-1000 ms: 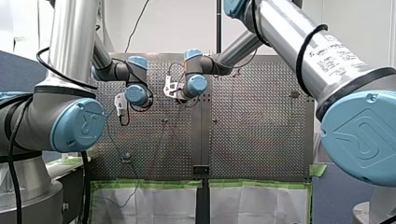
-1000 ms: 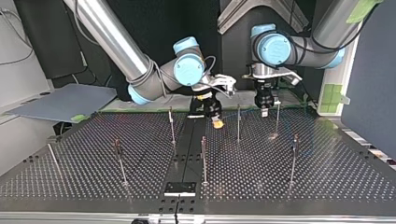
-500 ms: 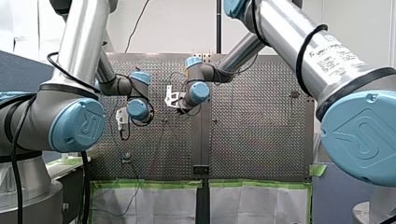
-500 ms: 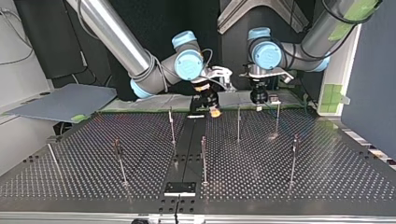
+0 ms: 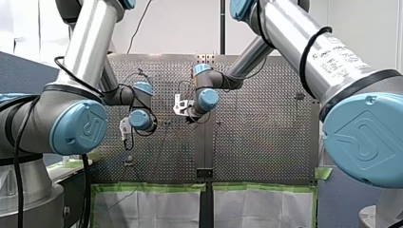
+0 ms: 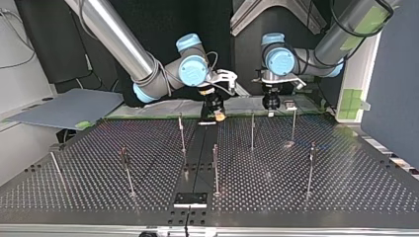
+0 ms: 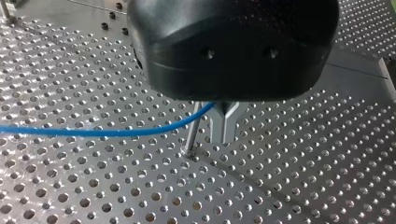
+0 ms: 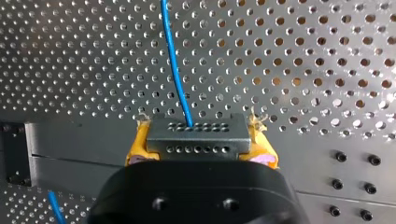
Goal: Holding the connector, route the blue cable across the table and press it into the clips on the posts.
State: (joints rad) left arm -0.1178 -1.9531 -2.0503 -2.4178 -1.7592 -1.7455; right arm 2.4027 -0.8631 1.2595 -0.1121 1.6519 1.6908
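Observation:
In the right wrist view my right gripper (image 8: 200,142) has its yellow pads (image 8: 136,144) shut on a dark grey connector (image 8: 196,133) with rows of small holes. The blue cable (image 8: 175,70) leaves the connector and runs away over the perforated table. In the left wrist view my left gripper (image 7: 224,139), black with metal fingers, is shut with the blue cable (image 7: 93,132) running into its fingers. A thin post (image 7: 192,135) stands right beside them. In the top view my right gripper (image 6: 217,114) and my left gripper (image 6: 271,105) hang at the table's far edge.
Several thin posts stand on the perforated table (image 6: 346,187), among them one at the middle (image 6: 215,168), one ahead of my right gripper (image 6: 181,131) and two near my left gripper (image 6: 252,129) (image 6: 294,123). A dark strip (image 6: 197,163) runs down the table's middle.
In the top view both grippers have drawn back toward the table's far edge and slightly left. In the front view both have come down the picture, the right one also shifting right.

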